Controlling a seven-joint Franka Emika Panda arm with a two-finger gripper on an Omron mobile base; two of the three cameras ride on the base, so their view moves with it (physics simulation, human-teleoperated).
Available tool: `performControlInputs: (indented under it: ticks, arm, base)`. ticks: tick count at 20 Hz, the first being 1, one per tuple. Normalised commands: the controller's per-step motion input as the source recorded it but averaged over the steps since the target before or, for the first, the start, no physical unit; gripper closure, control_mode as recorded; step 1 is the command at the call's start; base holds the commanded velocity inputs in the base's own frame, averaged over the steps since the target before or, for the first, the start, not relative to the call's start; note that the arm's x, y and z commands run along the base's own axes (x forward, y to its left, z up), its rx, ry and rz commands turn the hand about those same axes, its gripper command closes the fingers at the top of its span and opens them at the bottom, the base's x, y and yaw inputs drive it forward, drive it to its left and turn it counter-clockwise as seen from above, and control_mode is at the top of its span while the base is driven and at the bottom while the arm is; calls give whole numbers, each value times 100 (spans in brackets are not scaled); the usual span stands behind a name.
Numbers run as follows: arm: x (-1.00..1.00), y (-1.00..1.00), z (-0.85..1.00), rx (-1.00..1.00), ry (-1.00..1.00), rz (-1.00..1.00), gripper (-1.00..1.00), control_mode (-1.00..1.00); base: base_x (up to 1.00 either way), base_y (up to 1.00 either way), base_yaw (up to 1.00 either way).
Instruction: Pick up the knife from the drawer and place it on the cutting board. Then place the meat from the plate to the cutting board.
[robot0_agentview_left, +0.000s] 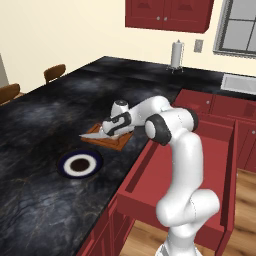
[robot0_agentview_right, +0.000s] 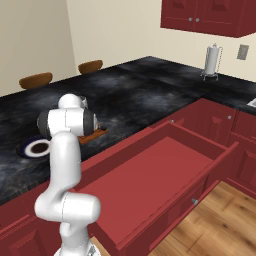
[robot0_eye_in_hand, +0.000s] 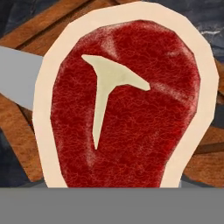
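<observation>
Claw (robot0_agentview_left: 111, 131) over cutting board (robot0_agentview_left: 121, 140), knife (robot0_agentview_left: 92, 134) tip pointing left.

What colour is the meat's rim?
Pale cream around the red meat, best in the hand view.

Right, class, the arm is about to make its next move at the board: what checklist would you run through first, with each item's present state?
1. Chef's knife with silver blade lies on the brown wooden cutting board: ok, tip overhanging the edge.
2. Round dark-blue plate emptied of meat: ok.
3. Raw red steak with pale fat rim is over the board: ok, wood and blade show behind it in the hand view.
4. Steak resting on the board, not hanging above it: cannot tell.
5. Claw open or shut: cannot tell, fingers hidden.
6. Dark-red wooden drawer open, nothing left inside: ok.
</observation>
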Motion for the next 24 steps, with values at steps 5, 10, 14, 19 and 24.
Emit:
performControlInputs:
  ticks: [5,10,14,19,24]
  arm:
    - [17,3,-22,0,2,0,100,-100]
    - [8,19,-21,0,2,0,-100,-100]
    - [-13,-1,0,0,0,0,-100,-100]
    - [-50,-5,4,1,0,0,-100,-100]
    - [-64,-8,49,2,-6,0,-100,-100]
  base:
    - [0,0,0]
    - [0,0,0]
    - [0,0,0]
    - [0,0,0]
    - [0,0,0]
